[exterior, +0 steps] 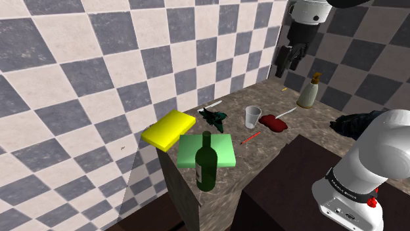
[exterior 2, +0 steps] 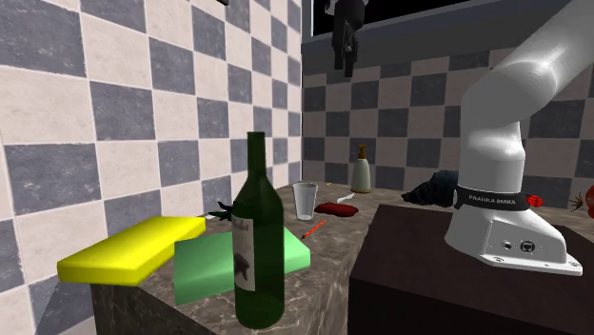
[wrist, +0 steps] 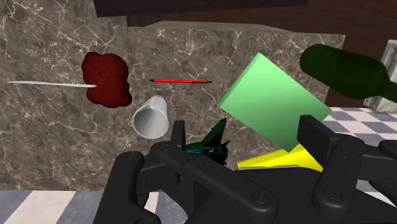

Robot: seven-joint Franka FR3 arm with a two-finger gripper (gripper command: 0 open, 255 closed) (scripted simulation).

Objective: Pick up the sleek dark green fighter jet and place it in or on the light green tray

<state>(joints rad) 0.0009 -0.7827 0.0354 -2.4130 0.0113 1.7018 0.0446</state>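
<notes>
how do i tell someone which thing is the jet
Find the marble counter against the checkered wall. Between the yellow block and the clear cup lies the jet. It is small, dark green and pointy-winged, unlike the flat pale green tray and the tall bottle.

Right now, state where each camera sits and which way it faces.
Shoulder: beside the stand, looking down over the counter; arm lower right, gripper high up.
Second exterior: low at the counter's end by the bottle, looking along it; arm at right.
Wrist: on the gripper, looking down on jet and tray; open fingers show.
Shared: all show bottle and tray.
</notes>
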